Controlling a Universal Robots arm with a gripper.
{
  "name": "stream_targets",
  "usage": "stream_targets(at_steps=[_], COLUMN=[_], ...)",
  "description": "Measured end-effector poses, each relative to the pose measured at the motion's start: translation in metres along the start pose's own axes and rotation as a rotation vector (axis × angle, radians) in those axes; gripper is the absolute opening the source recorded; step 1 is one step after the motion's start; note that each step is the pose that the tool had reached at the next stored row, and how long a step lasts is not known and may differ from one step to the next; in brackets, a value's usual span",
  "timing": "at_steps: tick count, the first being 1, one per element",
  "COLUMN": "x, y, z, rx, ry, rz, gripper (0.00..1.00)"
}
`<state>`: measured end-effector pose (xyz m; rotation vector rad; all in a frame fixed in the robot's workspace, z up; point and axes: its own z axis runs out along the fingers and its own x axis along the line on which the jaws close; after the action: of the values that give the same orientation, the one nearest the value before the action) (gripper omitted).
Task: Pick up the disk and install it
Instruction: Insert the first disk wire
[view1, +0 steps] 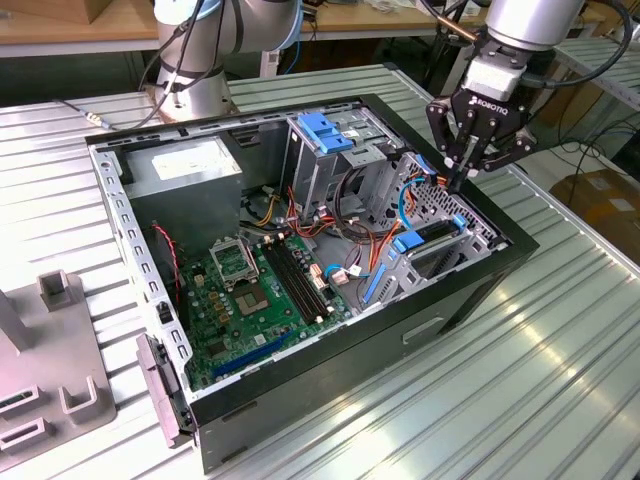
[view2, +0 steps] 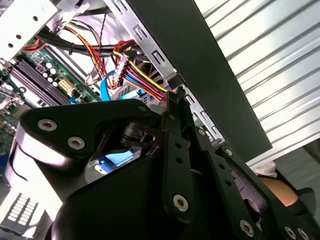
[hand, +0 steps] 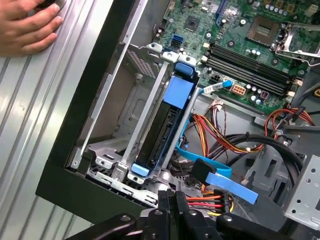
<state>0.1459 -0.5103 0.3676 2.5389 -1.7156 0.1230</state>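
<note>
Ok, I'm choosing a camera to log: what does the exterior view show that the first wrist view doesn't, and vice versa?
Exterior view: the power-supply box inside the case and a grey fixture beside it. First wrist view: a person's hand beside the case. Both: the disk in its blue frame, standing on edge inside the case, the motherboard, and the shut gripper near the disk.

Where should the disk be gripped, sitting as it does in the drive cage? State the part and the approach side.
Probably by the blue carrier frame along its exposed upper edge, coming from above the open case. The disk stands on edge in the drive cage, metal walls flanking its flat faces, so only that thin edge looks free; cables crowd one side.
</note>
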Motion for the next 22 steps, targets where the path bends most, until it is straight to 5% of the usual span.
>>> stream_targets(at_steps=[7,13,17,22], x=[-0.0005,-0.0032,-0.0034,-0.0036], y=[0.0007,0.0074,0.0074,0.0075], z=[0.0015,0.0018,0.0041,0.0048], rx=[-0.0112,-0.0154,-0.0286,-0.0365], ry=[-0.0020,-0.0022,-0.0043,-0.0056], rz=[0.104,0.140,0.262,0.335], gripper=[0.16,0.16,0.16,0.16])
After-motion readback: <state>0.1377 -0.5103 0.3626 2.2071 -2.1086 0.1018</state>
